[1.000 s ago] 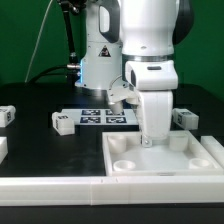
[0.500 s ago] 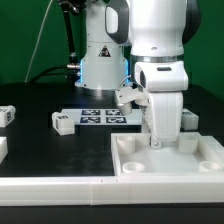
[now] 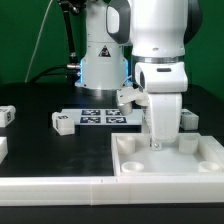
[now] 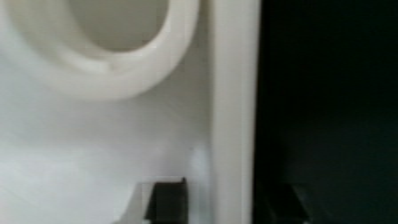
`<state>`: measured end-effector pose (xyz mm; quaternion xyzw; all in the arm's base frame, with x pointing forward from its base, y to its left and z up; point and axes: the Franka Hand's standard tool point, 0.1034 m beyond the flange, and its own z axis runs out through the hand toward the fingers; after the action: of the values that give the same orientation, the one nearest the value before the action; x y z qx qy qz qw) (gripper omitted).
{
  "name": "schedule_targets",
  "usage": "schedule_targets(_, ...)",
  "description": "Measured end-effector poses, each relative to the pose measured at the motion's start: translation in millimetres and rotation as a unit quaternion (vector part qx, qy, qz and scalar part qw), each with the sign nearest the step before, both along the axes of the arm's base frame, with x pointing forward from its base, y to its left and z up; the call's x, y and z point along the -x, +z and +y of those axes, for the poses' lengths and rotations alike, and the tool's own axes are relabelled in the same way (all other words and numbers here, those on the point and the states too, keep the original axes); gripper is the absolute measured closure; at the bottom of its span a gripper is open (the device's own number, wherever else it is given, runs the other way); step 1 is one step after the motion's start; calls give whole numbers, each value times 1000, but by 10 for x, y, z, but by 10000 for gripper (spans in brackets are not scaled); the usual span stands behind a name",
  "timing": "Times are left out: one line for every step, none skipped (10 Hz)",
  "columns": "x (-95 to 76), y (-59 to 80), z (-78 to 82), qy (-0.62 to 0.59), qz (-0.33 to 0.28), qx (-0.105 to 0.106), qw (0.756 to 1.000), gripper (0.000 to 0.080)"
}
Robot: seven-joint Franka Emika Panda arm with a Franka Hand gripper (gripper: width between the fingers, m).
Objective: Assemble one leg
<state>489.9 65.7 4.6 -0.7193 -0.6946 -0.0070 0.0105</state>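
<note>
My gripper [image 3: 156, 143] points straight down at the back rim of the large white tray [image 3: 200, 165] in the front right. In the wrist view the two fingers straddle the tray's rim wall [image 4: 228, 120], and the gripper [image 4: 228, 192] is starting to open around it. A round socket [image 4: 116, 40] of the tray lies just inside the rim. One leg [image 3: 62, 122], a small white block with a tag, lies on the black table left of the marker board [image 3: 105, 117]. Another leg [image 3: 188, 118] lies behind the tray at the exterior view's right.
Two more small white blocks [image 3: 6, 114] [image 3: 2, 148] lie at the exterior view's left edge. The robot base [image 3: 100, 65] stands behind the marker board. A white bar [image 3: 60, 185] runs along the table's front edge, touching the tray's front.
The arm and the tray shifted together toward the exterior view's right during the first half second. Since then nothing has visibly moved.
</note>
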Motion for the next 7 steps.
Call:
schedule_targets(0, 0, -1, 0, 0, 0, 1000, 571)
schedule_targets(0, 0, -3, 0, 0, 0, 1000, 390)
schedule_targets(0, 0, -3, 0, 0, 0, 1000, 255)
schedule_targets(-1, 0, -4, 0, 0, 0, 1000, 255)
schedule_targets(-1, 0, -4, 0, 0, 0, 1000, 169)
schedule_targets(-1, 0, -5, 0, 0, 0, 1000, 155)
schedule_targets(-1, 0, -5, -1, 0, 0, 1000, 155)
